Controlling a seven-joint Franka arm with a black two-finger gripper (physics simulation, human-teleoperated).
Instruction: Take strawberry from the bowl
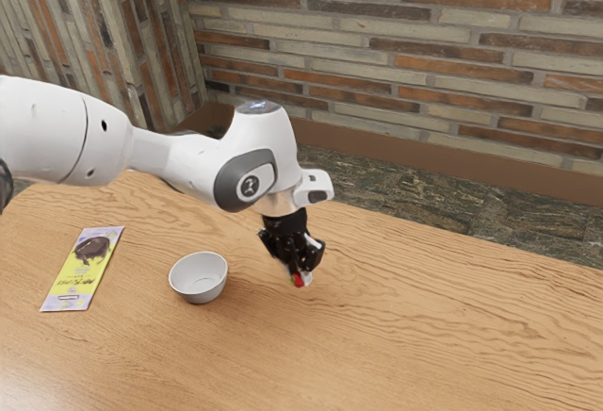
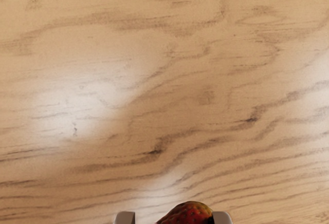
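Note:
At the lower end of the arm in the exterior view, my gripper (image 1: 300, 277) is shut on the red strawberry (image 1: 298, 280), off to the exterior view's right of the bowl. The white bowl (image 1: 199, 278) stands upright with its inside bare. In the wrist view the strawberry (image 2: 188, 214) shows dark red with a greenish top at the lower edge, between the two grey fingertips of my gripper (image 2: 174, 219). Its lower part is hidden, and its exact height over the table is hard to tell.
A yellow and purple packet (image 1: 83, 270) with a dark picture lies flat on the wooden table (image 1: 443, 326), on the exterior view's left of the bowl. The table's far edge runs behind the arm, with a brick wall beyond.

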